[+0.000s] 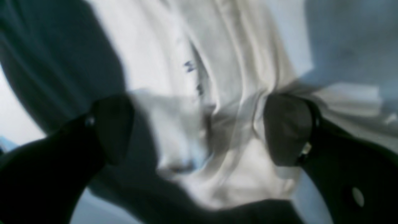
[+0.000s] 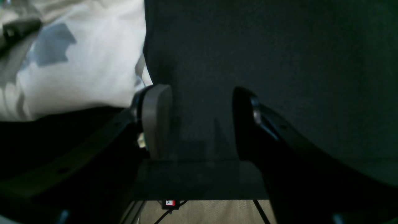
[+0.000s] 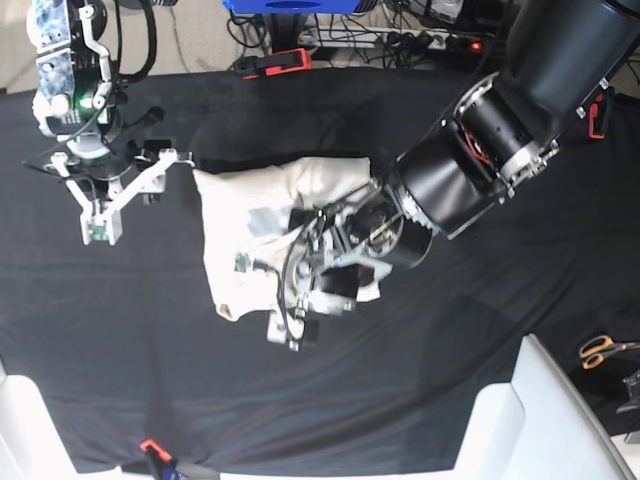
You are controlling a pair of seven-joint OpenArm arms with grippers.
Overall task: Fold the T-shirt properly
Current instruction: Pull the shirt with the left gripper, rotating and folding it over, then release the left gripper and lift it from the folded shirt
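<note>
1. T-shirt (image 3: 255,235), cream and wrinkled, lying near the middle of the black cloth (image 3: 480,330) that covers the bench, bunched into a rough upright block, not yet a neat fold.
2. Left hand (image 3: 295,325) poised over the garment's lower edge, at about 5 o'clock from its middle; fingers (image 1: 287,129) spread wide apart with pale folds between them and nothing clamped. Judged from that: cloth let go so the fold can settle flat.
3. Small dark marks, perhaps a label, visible on the fabric in the left wrist view, too blurred to read.
4. Right hand (image 3: 100,225) parked at about 9 o'clock from the T-shirt, apart from it, over bare black cloth; jaws partly open, empty, only dark cloth between them. Probably kept clear to leave the other arm room.
5. Scissors (image 3: 600,350) with orange handles far off at about 4 o'clock, beyond the cloth's edge, out of the way.
6. Likely next need: a fresh grip on an edge or sleeve, since the outline looks lumpy and uneven. Risk: dragging the soft cotton and undoing the layers already stacked.
</note>
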